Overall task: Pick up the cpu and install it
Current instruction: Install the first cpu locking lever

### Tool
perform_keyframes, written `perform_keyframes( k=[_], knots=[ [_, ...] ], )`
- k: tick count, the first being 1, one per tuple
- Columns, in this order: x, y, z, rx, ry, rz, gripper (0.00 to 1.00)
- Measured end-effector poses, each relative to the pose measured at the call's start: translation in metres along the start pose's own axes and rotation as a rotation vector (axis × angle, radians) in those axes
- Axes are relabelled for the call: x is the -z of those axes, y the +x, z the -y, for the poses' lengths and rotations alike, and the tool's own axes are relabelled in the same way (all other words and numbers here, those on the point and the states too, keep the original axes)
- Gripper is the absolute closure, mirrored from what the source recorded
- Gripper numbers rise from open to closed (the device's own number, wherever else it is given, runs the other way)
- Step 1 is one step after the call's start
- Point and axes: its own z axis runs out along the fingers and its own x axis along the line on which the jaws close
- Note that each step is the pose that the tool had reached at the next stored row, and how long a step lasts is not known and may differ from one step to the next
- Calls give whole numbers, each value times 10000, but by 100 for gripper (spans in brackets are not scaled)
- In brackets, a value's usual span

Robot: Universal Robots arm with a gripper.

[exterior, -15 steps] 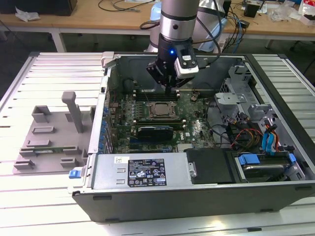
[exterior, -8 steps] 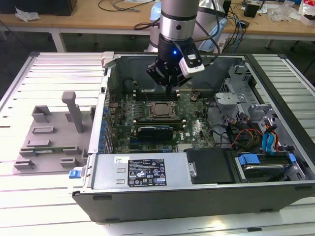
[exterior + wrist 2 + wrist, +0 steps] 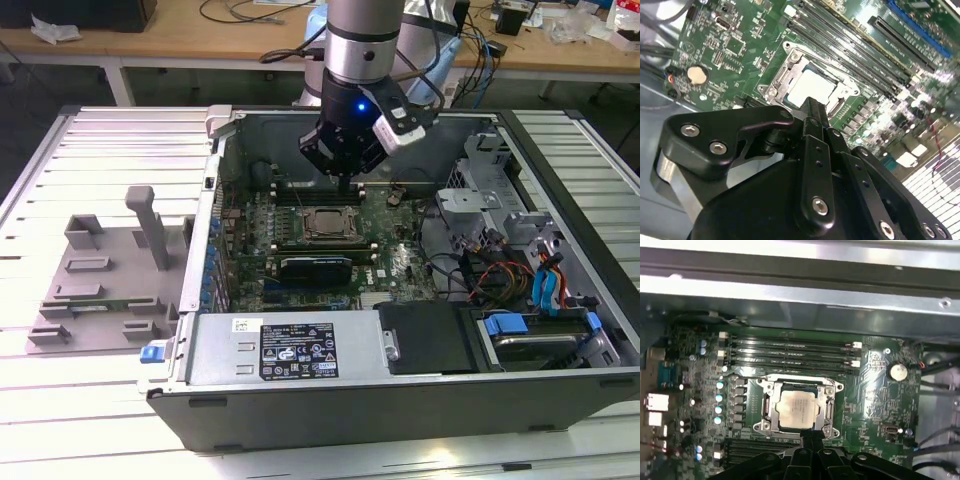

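Arm: it reaches down from above into the open computer case point(image 3: 400, 400), which lies on its side on a slatted table point(image 3: 100, 150) so the board faces upward and can be worked on from the top.

Gripper point(image 3: 350, 180): it hangs over the far part of the motherboard point(image 3: 390, 240), just beyond the socket point(image 3: 325, 222). In both wrist views the two fingers point(image 3: 812, 112) are drawn together into one narrow point with nothing between them. I judge it closed and empty-handed.

Cpu point(image 3: 796, 405): the silvery square lies flat inside the socket frame, square with its edges, in the middle of the board. To me it looks seated, so the carrying part of the job appears done.

Fingertip and chip: in the second wrist view the tip lines up with the near edge of the cpu point(image 3: 810, 86); whether it touches or hovers above, I cannot tell.

Socket frame: the metal bracket surrounds the chip on all sides; I cannot make out whether its latch is locked.

Neighbours: memory slots point(image 3: 790, 351) run along the far side of the socket, and a long black card point(image 3: 315, 268) sits on its near side, well clear of the gripper.

Grey fixture point(image 3: 100, 280): on the table at the exterior view's left, apart from the case, holding a long thin green board, like a memory stick.
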Motion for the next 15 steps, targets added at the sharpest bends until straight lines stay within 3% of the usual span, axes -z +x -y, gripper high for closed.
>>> perform_keyframes(
  k=[1, 4, 6, 15],
  knots=[
    [0, 0, 0, 244, 1, 6, 89],
    [0, 1, 0, 323, 2, 7, 89],
    [-1, 205, -17, 322, 1, 7, 89],
    [-5, 395, -37, 322, 3, 6, 89]
  ],
)
